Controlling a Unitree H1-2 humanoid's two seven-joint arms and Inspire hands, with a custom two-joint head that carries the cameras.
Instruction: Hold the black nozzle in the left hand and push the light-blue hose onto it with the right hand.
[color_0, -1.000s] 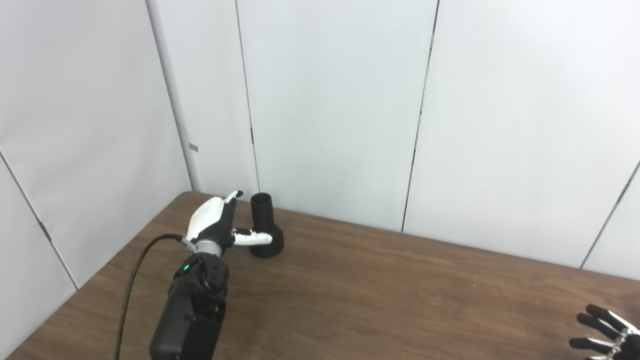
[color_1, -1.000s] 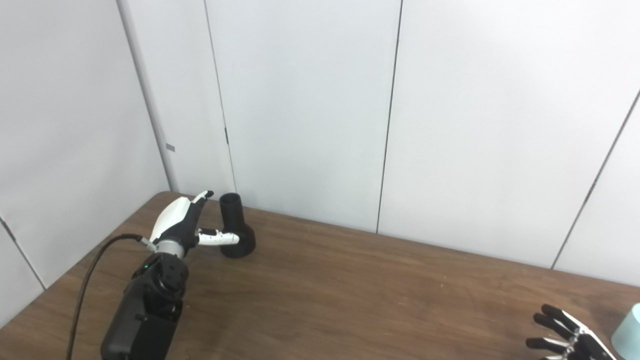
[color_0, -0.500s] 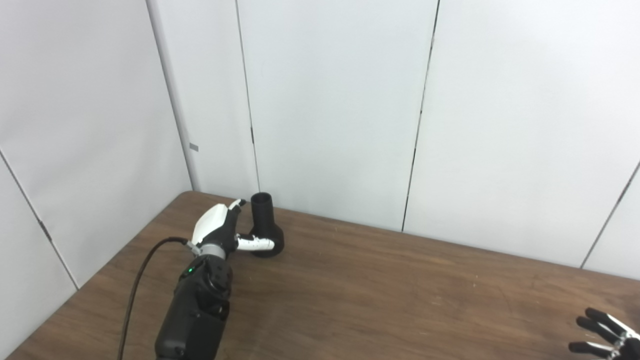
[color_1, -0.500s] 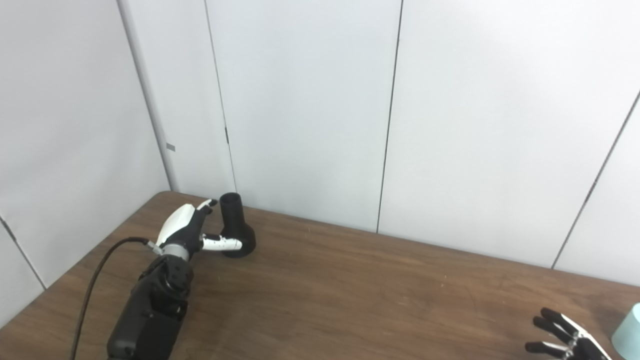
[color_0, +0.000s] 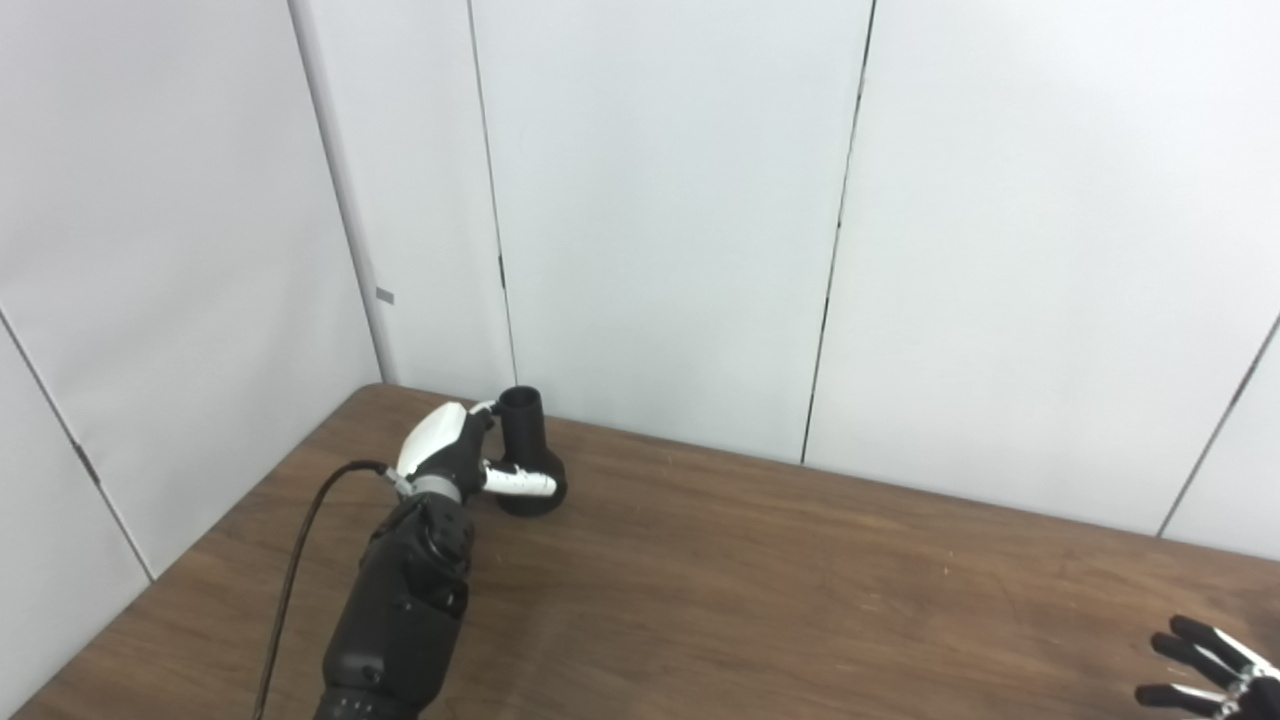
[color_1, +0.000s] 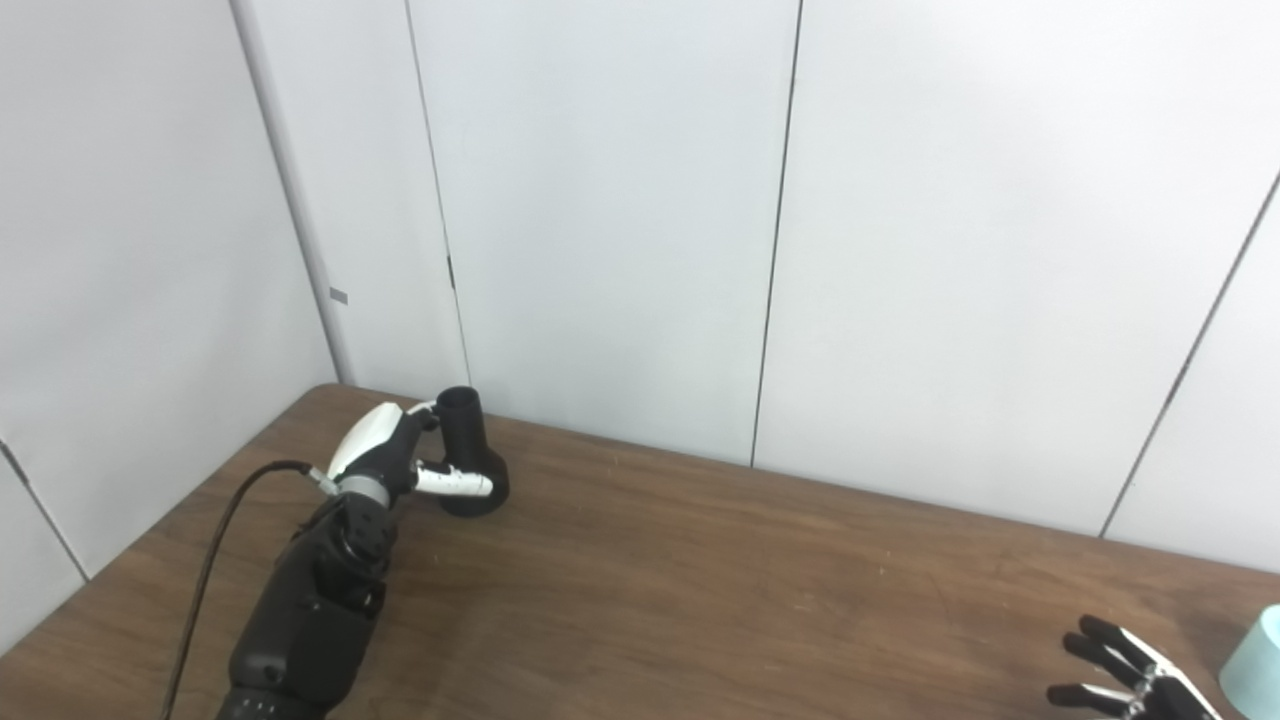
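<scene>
Black nozzle: upright on table; looks rigid, light; grip at narrow neck. L hand fingers spread round it, not closed; R hand splayed, empty, beside light-blue hose.

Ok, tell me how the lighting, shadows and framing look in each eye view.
Left eye view: even, soft light, no glare on the table; the black nozzle reads as a near-featureless dark shape, casting little shadow; the right hand is cropped at the corner. Right eye view: same flat light; the left hand is sharp; the light-blue hose is cut by the frame edge.
</scene>
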